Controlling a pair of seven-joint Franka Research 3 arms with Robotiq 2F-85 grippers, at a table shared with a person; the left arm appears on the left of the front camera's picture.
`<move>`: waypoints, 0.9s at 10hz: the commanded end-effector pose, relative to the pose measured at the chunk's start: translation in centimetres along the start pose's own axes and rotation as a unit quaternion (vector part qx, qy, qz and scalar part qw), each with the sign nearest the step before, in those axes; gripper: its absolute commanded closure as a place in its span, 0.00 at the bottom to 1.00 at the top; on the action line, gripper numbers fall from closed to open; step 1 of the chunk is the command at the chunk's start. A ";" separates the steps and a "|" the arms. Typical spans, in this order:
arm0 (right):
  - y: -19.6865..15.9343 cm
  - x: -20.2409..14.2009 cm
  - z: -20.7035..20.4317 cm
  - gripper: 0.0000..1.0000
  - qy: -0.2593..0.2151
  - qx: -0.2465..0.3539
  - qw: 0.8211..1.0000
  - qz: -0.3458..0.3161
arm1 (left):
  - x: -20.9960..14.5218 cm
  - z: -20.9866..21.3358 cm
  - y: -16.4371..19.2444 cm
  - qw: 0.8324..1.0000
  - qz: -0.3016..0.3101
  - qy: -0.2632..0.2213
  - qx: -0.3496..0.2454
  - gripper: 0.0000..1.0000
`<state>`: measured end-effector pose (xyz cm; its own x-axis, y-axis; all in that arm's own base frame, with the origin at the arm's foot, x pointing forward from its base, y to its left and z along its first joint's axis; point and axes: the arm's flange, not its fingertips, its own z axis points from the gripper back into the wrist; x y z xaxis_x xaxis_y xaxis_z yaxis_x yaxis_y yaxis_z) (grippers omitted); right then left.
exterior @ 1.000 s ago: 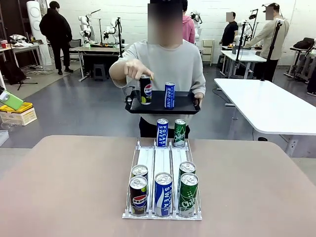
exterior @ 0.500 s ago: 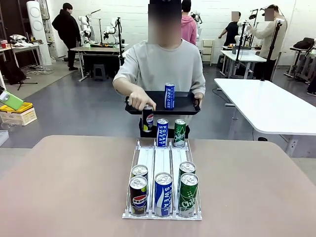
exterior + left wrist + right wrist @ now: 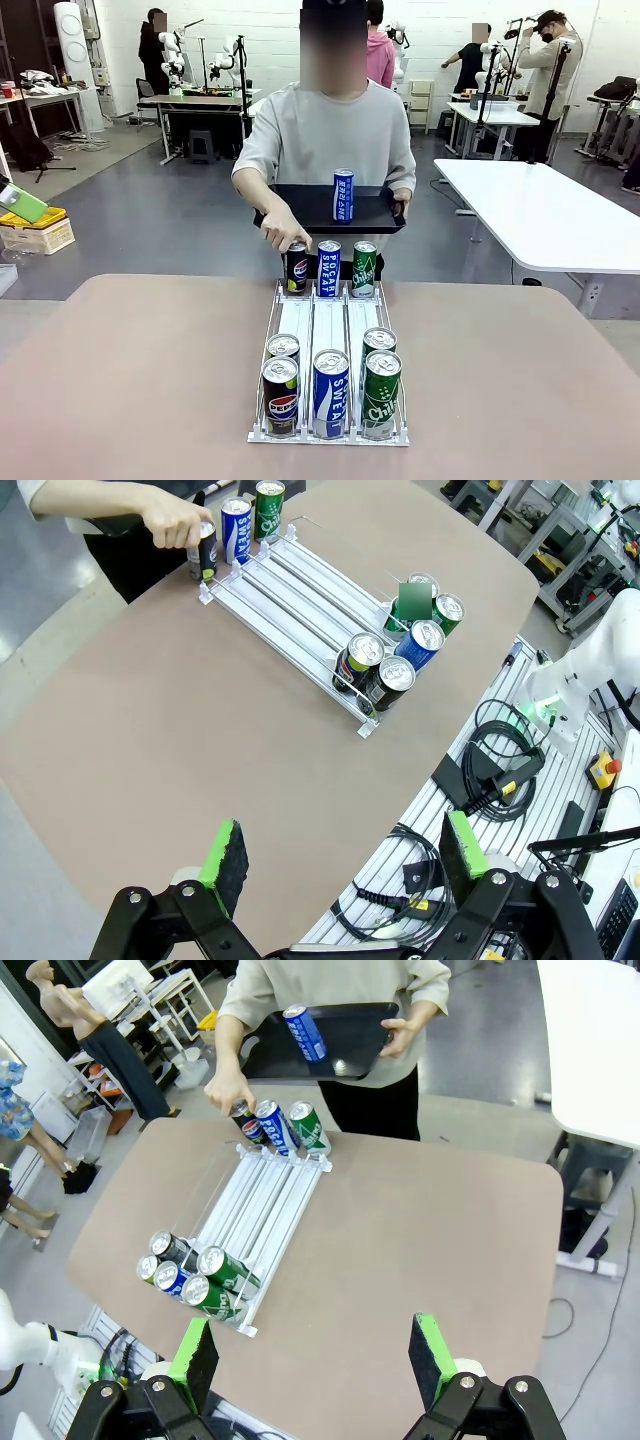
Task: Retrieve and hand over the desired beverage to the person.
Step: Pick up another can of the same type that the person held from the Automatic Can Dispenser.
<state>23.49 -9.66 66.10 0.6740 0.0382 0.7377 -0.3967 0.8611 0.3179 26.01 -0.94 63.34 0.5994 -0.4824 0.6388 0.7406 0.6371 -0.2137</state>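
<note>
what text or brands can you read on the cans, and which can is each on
"pepsi": front black can, left lane of the rack.
"SWEAT": front blue can and far blue can, middle lane.
"Chil", rest turned away: front green can and far green can.
Too small to read: blue can on the tray; black can under the person's hand.

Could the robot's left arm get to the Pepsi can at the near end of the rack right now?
Probably yes: the left gripper hangs open above bare table, and the Pepsi can stands frontmost, though the blue can crowds it.
</note>
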 end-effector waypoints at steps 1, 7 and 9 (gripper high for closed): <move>0.0 0.1 -0.2 0.00 -0.002 0.017 1.000 0.004 | 0.2 -0.1 0.0 1.000 -0.005 -0.005 -0.002 0.00; 0.0 0.1 -0.2 0.00 -0.002 0.017 1.000 0.004 | 0.2 -0.1 0.0 1.000 -0.005 -0.005 -0.002 0.00; 0.0 0.1 -0.2 0.00 -0.002 0.017 1.000 0.004 | 0.2 -0.1 0.0 1.000 -0.005 -0.005 -0.002 0.00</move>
<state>23.49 -9.66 66.10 0.6740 0.0382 0.7377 -0.3967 0.8611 0.3179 26.01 -0.94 63.34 0.5993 -0.4824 0.6388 0.7406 0.6371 -0.2137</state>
